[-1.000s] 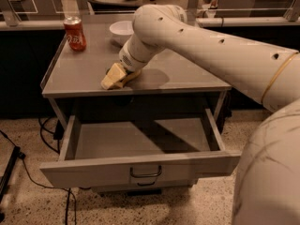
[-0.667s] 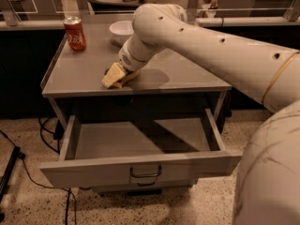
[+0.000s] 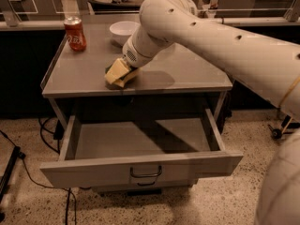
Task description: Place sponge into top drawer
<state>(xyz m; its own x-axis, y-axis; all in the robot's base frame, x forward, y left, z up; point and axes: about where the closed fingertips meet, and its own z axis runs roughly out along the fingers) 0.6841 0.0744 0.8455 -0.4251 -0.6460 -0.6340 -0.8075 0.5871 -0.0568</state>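
The sponge (image 3: pixel 118 73), dark green, is tilted at the front of the grey table top (image 3: pixel 178 74), just above the drawer opening. My gripper (image 3: pixel 123 74) sits at the end of the white arm, which comes in from the upper right, and is shut on the sponge; the pale yellow fingers show below the wrist. The top drawer (image 3: pixel 93 170) is pulled fully open below the table and its grey floor holds nothing. Its wire handle (image 3: pixel 146 173) is at the centre of the front panel.
A red soda can (image 3: pixel 75 33) stands at the table's back left. A white bowl (image 3: pixel 123 32) sits behind the wrist. Black cables (image 3: pixel 28 172) run over the speckled floor to the left. My white base (image 3: pixel 281 191) fills the lower right.
The gripper and the sponge have shifted very slightly to the right. The drawer, can and bowl have not moved.
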